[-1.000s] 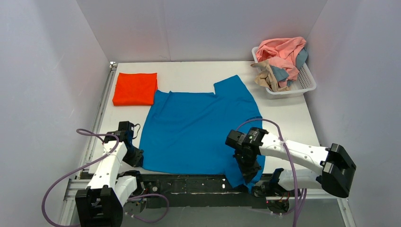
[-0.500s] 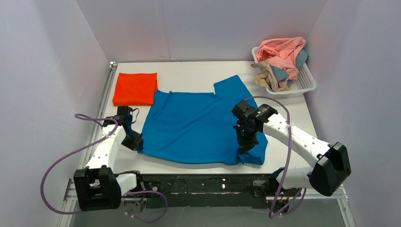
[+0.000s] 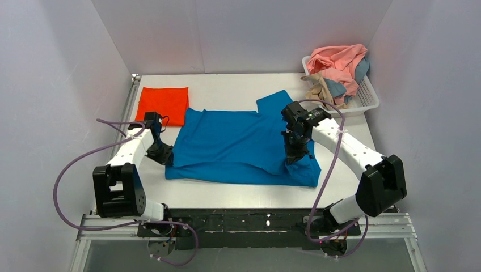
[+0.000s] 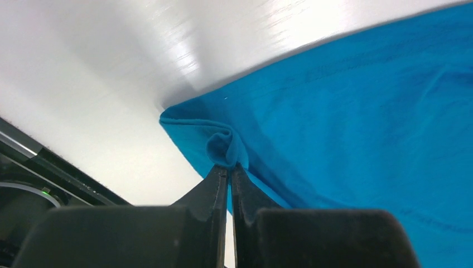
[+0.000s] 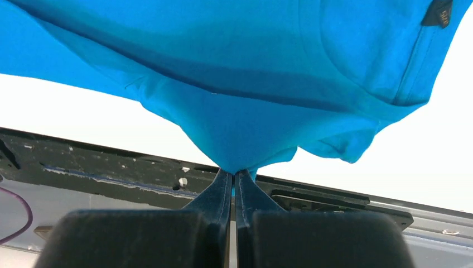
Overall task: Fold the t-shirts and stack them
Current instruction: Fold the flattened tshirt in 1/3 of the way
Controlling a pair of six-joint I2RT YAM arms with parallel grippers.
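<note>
The bright blue t-shirt lies across the middle of the table, its near side lifted back toward the middle. My left gripper is shut on the shirt's hem corner at its left edge. My right gripper is shut on the near sleeve and holds it raised above the shirt's right side. A folded orange-red t-shirt lies flat at the far left. Pink, tan and dusty blue shirts are heaped in the basket.
A white lattice basket stands at the far right corner. Grey walls close in the table on three sides. A black rail runs along the near edge. Purple cables loop off both arms.
Both grippers have carried the blue shirt's near side away from the front edge toward the back, folding the shirt over itself. The near part of the table is now bare.
</note>
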